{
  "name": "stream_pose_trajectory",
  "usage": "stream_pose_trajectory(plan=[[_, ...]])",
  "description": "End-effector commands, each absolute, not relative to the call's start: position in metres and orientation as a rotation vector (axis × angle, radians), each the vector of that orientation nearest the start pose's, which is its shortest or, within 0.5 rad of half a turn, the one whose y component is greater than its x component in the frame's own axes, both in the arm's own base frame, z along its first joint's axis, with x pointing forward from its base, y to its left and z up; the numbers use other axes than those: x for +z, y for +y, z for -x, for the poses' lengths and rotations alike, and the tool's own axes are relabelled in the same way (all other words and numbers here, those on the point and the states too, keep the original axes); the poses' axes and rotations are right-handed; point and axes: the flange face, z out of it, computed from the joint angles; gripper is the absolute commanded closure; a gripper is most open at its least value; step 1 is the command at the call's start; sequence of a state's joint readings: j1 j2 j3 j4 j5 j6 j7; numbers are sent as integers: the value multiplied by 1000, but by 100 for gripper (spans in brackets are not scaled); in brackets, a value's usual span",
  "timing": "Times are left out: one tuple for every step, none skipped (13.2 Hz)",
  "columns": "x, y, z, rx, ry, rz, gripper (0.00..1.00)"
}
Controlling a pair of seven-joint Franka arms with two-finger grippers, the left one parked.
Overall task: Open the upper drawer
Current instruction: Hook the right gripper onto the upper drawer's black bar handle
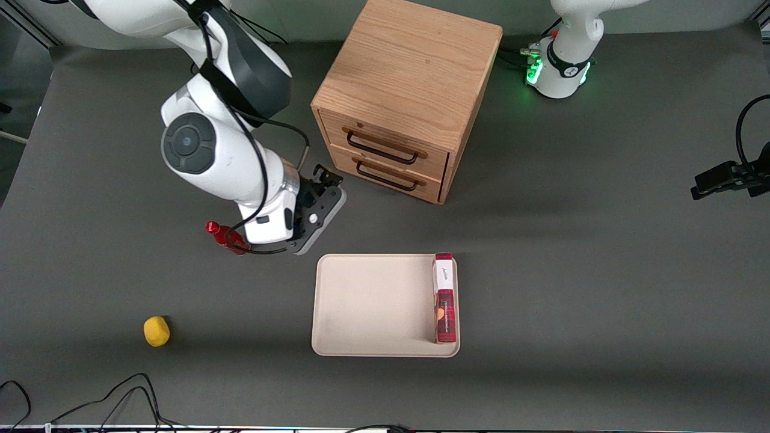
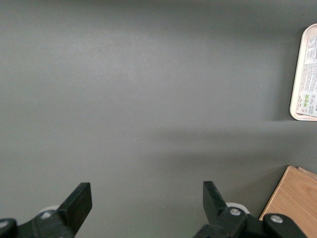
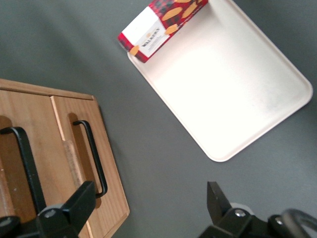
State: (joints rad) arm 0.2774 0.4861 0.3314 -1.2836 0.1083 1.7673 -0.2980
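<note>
The small oak cabinet point(image 1: 409, 66) stands at the middle of the table, its two drawers facing the front camera. The upper drawer point(image 1: 391, 133) is closed, with its black wire handle point(image 1: 381, 150) against the front. The lower drawer point(image 1: 385, 174) under it is closed too. My right gripper point(image 1: 322, 180) hangs open and empty above the table, beside the cabinet's front corner on the working arm's side, touching nothing. The right wrist view shows the upper drawer point(image 3: 20, 114), its handle point(image 3: 25, 168), the lower handle point(image 3: 91, 156) and the open gripper point(image 3: 150, 196).
A beige tray point(image 1: 361, 300) lies nearer the front camera than the cabinet, with a red biscuit box point(image 1: 445, 297) on edge in it. A red bottle point(image 1: 225, 237) lies under the working arm. A yellow lump point(image 1: 156, 331) sits near the front edge.
</note>
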Motion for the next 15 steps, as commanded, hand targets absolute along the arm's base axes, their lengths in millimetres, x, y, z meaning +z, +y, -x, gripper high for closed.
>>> stream_pose_trajectory(plan=[[470, 387, -581, 81, -1244, 2595, 0], [465, 404, -568, 103, -1273, 2583, 0], [458, 409, -562, 123, -1280, 2582, 0], [453, 415, -556, 143, -1282, 2584, 0], [445, 420, -548, 169, -1283, 2586, 0], [439, 424, -540, 182, -1293, 2583, 0], [437, 431, -532, 196, -1309, 2569, 0], [436, 434, -529, 205, -1304, 2566, 0], [432, 436, -526, 217, -1306, 2563, 0], [428, 438, -522, 224, -1301, 2552, 0], [428, 444, -517, 235, -1289, 2522, 0], [428, 444, -512, 243, -1291, 2521, 0], [428, 443, -508, 250, -1294, 2523, 0], [428, 443, -505, 260, -1295, 2522, 0], [428, 443, -501, 266, -1297, 2518, 0]])
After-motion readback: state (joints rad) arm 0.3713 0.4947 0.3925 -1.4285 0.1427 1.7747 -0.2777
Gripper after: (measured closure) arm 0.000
